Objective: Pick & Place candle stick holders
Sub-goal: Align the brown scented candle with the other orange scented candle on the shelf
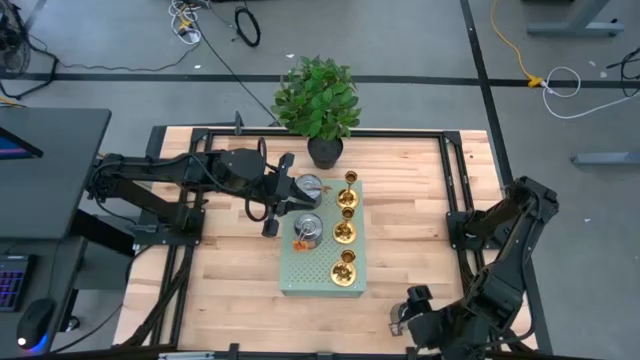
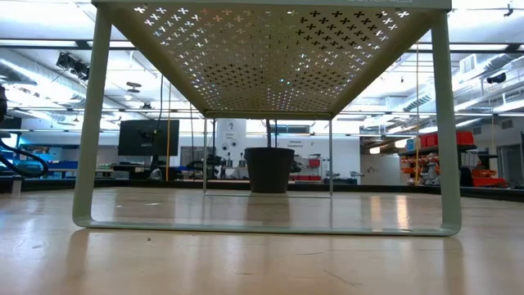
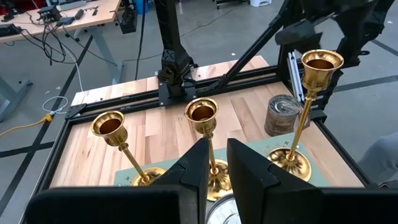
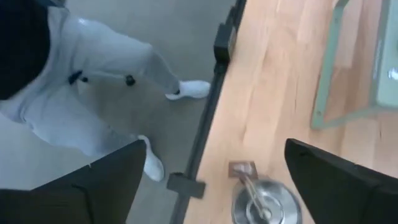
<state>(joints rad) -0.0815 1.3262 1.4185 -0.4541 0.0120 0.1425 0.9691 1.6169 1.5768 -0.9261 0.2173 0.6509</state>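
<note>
Butcher-block wooden table [image 1: 410, 220], pale green perforated board [image 1: 300, 268]: three gold slim-stemmed candle holders [image 1: 345, 232] in one row, squat silver ones [image 1: 308, 228] beside. My left gripper [image 1: 278, 195] narrowly parted above them, seemingly empty; right gripper [image 4: 211, 186] spread, moving.

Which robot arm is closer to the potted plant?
Left. The left gripper hovers at the green board's edge, just below the plant; the right gripper is at the table's near edge.

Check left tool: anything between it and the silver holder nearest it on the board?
Nothing visible. The left tool sits right at that silver holder; the gold holders stand beyond it, not between.
</note>
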